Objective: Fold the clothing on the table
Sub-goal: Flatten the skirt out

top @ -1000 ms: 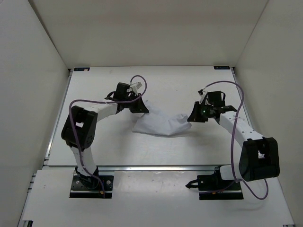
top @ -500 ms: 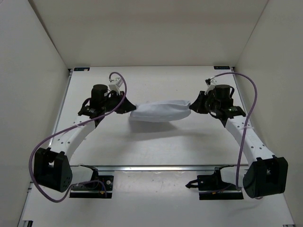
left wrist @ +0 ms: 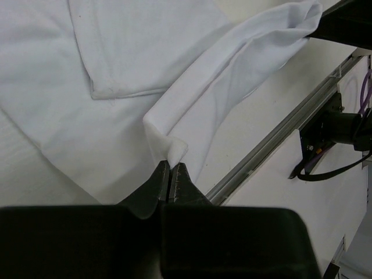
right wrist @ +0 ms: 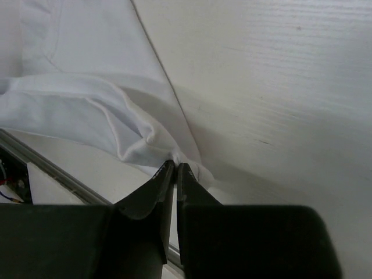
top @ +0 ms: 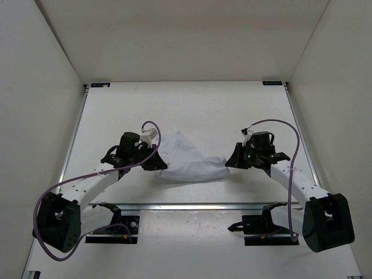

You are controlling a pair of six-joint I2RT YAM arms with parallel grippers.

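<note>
The left end effector (top: 156,163) pinches one corner of the white clothing (top: 187,158). The right end effector (top: 231,160) pinches the other, near the bench's (top: 203,107) front edge.

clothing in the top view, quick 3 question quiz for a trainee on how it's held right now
1. True or false: the left gripper and the right gripper are both shut on the clothing.
2. Where is the clothing on the table? A. against the far edge. B. near the silver rail, between the two grippers. C. hanging off the left side.
3. Which gripper pinches the end of the clothing nearer the table's right side?
Key: 1 true; 2 B; 3 the right gripper.
</note>
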